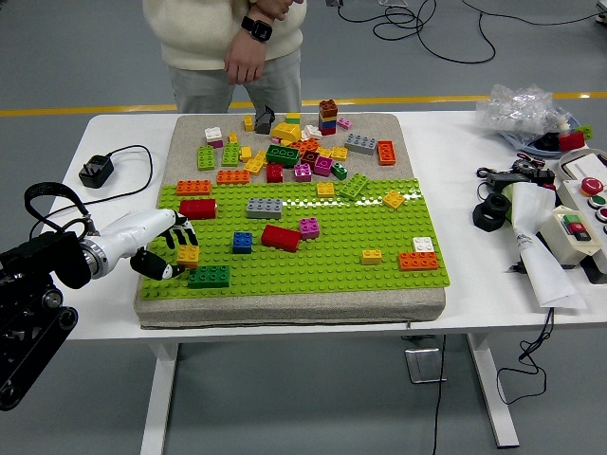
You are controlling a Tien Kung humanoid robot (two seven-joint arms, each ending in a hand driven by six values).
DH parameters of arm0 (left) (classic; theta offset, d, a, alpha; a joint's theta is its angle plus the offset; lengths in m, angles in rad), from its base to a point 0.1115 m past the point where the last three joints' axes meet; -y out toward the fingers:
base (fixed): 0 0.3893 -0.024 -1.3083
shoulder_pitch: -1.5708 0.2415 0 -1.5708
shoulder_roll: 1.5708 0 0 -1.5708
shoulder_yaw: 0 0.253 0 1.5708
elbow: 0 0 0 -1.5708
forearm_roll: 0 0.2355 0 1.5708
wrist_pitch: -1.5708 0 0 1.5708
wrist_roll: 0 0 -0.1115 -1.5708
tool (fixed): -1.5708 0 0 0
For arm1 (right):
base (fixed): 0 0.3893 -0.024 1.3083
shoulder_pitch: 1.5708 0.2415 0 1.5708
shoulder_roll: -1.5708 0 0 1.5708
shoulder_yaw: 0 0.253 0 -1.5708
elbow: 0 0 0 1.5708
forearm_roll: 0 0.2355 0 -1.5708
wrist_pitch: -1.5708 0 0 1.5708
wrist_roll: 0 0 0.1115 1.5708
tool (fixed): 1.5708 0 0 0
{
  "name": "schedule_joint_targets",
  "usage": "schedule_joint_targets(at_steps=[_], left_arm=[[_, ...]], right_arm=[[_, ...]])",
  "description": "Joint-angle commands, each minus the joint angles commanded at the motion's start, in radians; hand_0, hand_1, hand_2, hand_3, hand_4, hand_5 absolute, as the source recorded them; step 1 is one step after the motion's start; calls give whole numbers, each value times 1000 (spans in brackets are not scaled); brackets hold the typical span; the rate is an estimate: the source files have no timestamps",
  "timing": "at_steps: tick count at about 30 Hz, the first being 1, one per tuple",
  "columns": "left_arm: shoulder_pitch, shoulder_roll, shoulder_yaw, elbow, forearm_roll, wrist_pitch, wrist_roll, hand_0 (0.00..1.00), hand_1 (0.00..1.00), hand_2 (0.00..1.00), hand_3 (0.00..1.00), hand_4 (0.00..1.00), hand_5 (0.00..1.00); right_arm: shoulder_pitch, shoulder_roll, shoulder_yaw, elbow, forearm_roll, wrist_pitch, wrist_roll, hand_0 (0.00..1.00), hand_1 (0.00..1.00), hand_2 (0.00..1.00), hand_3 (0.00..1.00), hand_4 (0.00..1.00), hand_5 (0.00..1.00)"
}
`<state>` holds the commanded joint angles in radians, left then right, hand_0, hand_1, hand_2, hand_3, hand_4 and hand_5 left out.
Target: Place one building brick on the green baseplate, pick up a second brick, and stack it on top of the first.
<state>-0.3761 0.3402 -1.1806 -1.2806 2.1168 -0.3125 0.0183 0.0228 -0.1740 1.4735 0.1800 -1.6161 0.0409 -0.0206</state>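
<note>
Head view: the left hand (163,248), white-shelled with black fingers, reaches in over the left edge of the bright green studded baseplate (332,270) and closes its fingers around a small yellow-orange building brick (189,255). The brick sits low at the baseplate's near left corner, just beside a dark green rectangular brick (209,277); whether it rests on the studs or hangs slightly above them cannot be told, since the fingers cover its left side. The arm behind the hand is cut off by the left border. The right arm is out of sight.

The baseplate lies on a beige padded mat (285,308) on the white table (474,284). On the plate stand a red flat brick (197,209) near its left edge, a grey brick (264,208), a blue square brick (242,242), a tilted red brick (280,237) and a pink brick (309,227) towards the middle, and an orange brick (418,260) with a white one behind it near the right edge. A loose heap of mixed bricks (294,152) crowds the mat's far edge; single pieces there are hard to tell apart.

A person in a cream sweater (204,33) stands at the table's far edge, head cut off, one hand (245,62) hanging with a black wristwatch. Along the table's right edge lie a crumpled clear plastic bag (524,112) and a control box with a red button (588,204), partly cropped. A black power adapter (93,172) rests near the left edge.
</note>
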Motion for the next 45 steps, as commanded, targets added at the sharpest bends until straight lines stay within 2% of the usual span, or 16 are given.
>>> schedule_joint_targets(at_steps=[9,22,45], left_arm=[[15,-20,-9,-18,-6,1,3,638,535,523,540,627,2],[42,-25,-2,-30,-14,2,7,639,536,523,540,628,2],[23,-34,8,10,-22,10,8,645,540,526,546,636,2]], right_arm=[[1,-2,2,0,-1,1,-1,765,703,738,752,998,621],[2,0,12,0,-9,2,-5,766,704,740,753,998,621],[4,1,7,0,-3,4,-6,765,705,738,752,998,621]])
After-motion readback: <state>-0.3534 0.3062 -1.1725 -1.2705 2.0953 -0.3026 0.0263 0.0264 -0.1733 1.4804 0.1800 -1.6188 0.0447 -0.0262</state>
